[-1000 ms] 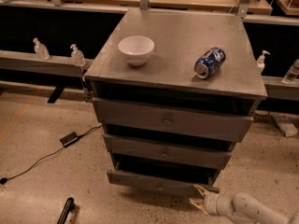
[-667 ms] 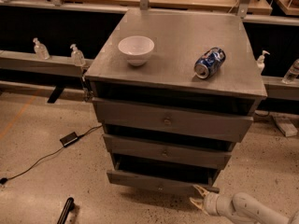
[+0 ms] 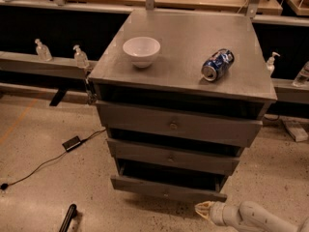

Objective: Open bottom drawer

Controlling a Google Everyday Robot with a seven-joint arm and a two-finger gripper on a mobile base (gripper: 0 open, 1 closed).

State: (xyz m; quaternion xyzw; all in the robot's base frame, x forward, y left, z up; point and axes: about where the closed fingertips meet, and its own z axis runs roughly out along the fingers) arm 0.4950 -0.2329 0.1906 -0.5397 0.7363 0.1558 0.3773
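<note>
Bottom drawer (image 3: 145, 184), the lowest and narrowest of the three grey fronts in the cabinet (image 3: 120, 115), sits just above the floor and juts a little past the drawer above it. A dark gap behind its top edge suggests it is partly open. Its small round knob (image 3: 165, 194) marks the centre of the front. The claw (image 3: 202, 210) hangs low over the floor, just below the drawer and a little to the left of its right-hand corner. It is near the drawer but apparently not touching it, at the end of the white arm (image 3: 251, 217). It is pressed together. To pull well, I judge the claw should catch the knob or the front's edge squarely. It should then draw straight out, level and slow, so the front does not skew and the white bowl (image 3: 141, 50) and blue can (image 3: 217, 65) on the surface above stay put.
</note>
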